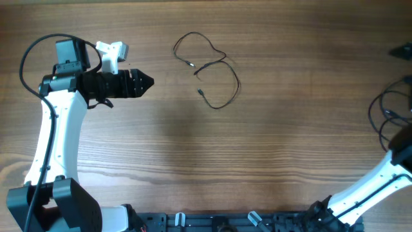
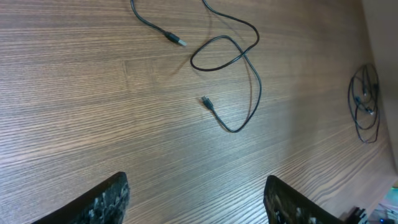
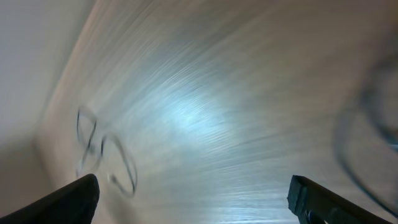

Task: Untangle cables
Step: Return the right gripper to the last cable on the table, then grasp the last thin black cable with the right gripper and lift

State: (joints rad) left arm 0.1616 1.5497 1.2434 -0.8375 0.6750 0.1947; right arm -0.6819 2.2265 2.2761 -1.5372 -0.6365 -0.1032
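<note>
Black cables point(image 1: 212, 64): far centre and far right of wooden worktop point(image 1: 193, 161), crossed in loose loops, plug ends free. Left claw point(image 2: 196, 186): spread, empty, well left of cables. Right claw point(image 3: 193, 199): spread, empty, far right. Progress, judged: one cable lies apart at far right; centre loops still to untangle.

The cables point(image 1: 211, 64), thin black cords with small plug ends, lie flat in loose, crossing loops.

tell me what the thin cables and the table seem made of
The cables: thin black cords, probably plastic or rubber sheathing, matte, since they bend in soft loops. One plug tip looks pale, maybe metal. The table: wood or wood-look laminate, going by its straight grain; low sheen.
</note>
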